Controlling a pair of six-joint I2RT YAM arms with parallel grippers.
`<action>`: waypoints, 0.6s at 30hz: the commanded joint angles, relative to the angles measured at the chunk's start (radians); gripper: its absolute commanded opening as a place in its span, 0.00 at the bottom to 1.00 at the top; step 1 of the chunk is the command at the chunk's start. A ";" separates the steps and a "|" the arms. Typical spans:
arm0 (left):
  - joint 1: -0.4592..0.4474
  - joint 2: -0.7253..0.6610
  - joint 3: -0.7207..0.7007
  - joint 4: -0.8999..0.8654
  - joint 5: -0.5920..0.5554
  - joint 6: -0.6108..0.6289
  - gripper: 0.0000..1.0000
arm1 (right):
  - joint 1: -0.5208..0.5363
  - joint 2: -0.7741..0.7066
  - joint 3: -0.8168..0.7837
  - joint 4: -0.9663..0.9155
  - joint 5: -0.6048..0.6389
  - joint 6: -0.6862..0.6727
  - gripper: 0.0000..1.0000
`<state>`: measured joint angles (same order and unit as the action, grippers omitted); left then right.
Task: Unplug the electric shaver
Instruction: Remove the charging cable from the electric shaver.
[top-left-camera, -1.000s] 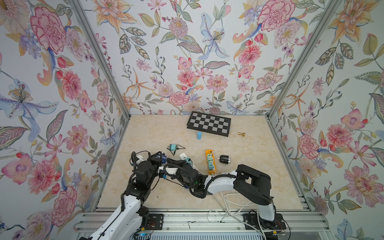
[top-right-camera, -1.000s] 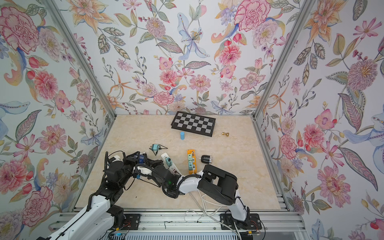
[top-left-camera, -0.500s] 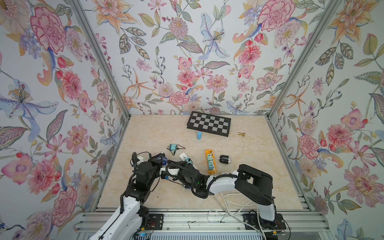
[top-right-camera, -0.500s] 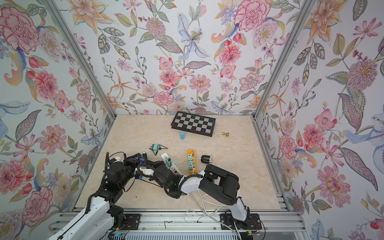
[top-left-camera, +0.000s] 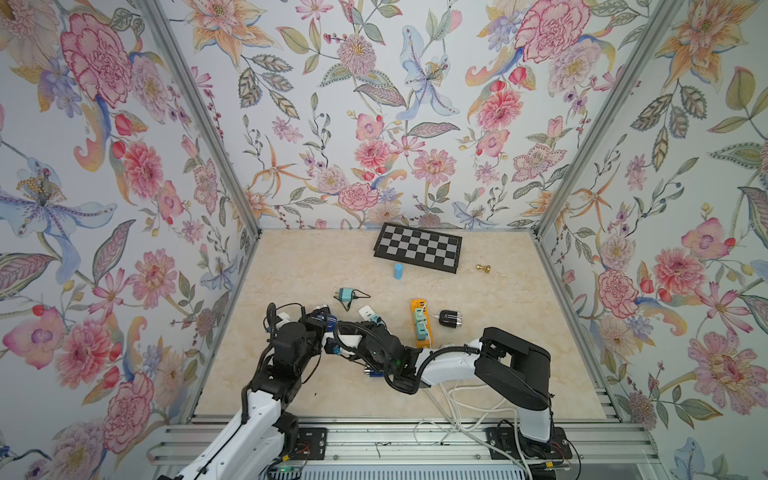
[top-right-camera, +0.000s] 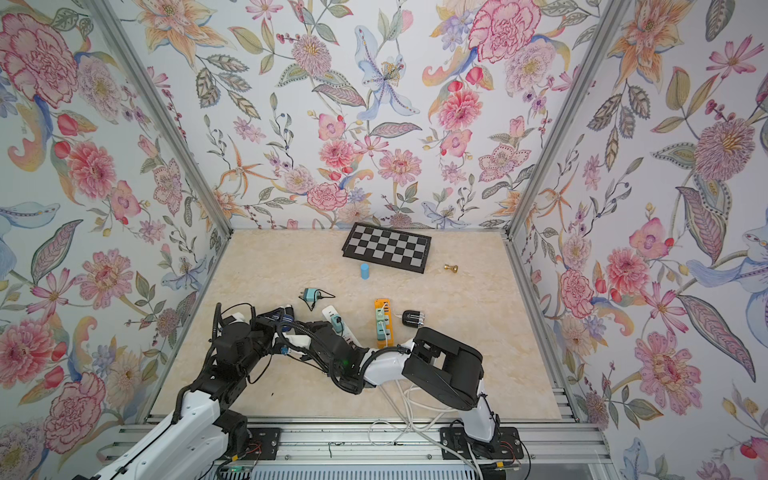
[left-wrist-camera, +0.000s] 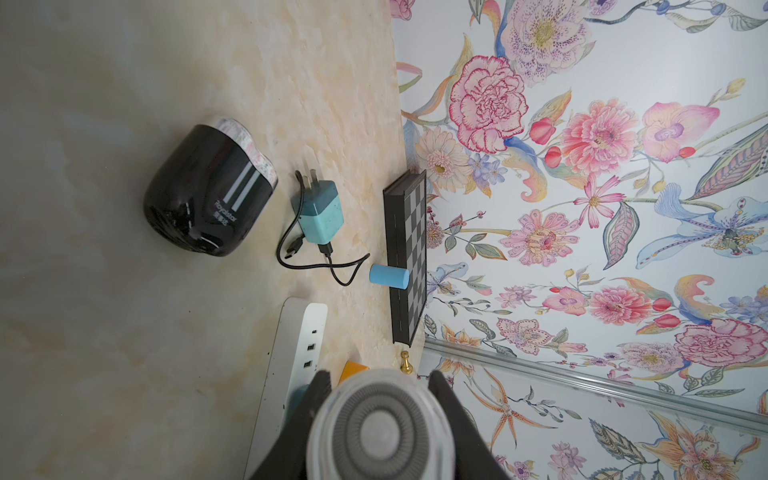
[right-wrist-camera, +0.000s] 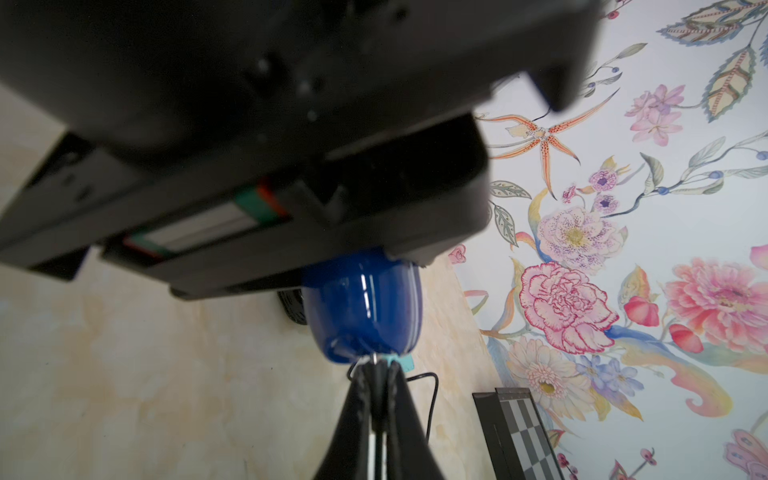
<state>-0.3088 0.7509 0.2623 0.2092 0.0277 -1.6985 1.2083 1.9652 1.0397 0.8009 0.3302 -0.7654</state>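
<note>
The electric shaver (left-wrist-camera: 380, 432) has a glossy blue body (right-wrist-camera: 361, 307) and a round grey head. My left gripper (left-wrist-camera: 379, 378) is shut on it, a black finger on either side of the head. In a top view the left gripper (top-left-camera: 326, 321) holds it above the table at the front left. My right gripper (right-wrist-camera: 376, 368) is shut on the small plug (right-wrist-camera: 375, 360) at the shaver's base, where a short metal pin shows. In a top view the right gripper (top-left-camera: 334, 348) sits just in front of the left one. The cable behind the fingers is partly hidden.
On the table lie a teal charger (top-left-camera: 345, 295) with a black cable, a white power strip (top-left-camera: 367, 311), an orange power strip (top-left-camera: 422, 328), a black device (top-left-camera: 450, 319), a blue cylinder (top-left-camera: 398, 271), a chessboard (top-left-camera: 417, 252) and a brass pawn (top-left-camera: 483, 268). Another black device (left-wrist-camera: 208, 191) lies near the charger.
</note>
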 joint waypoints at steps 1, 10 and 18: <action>0.013 0.014 0.015 -0.028 -0.078 0.026 0.00 | -0.035 -0.034 -0.001 0.047 0.121 -0.001 0.00; 0.014 0.039 0.013 0.013 -0.074 0.023 0.00 | -0.045 -0.069 -0.049 0.094 0.061 -0.026 0.00; 0.013 0.048 0.026 0.034 -0.063 0.022 0.00 | -0.123 0.013 0.012 -0.019 0.029 0.049 0.00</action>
<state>-0.3115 0.7982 0.2729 0.2562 0.0448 -1.6981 1.1606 1.9594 1.0195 0.8268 0.2470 -0.7738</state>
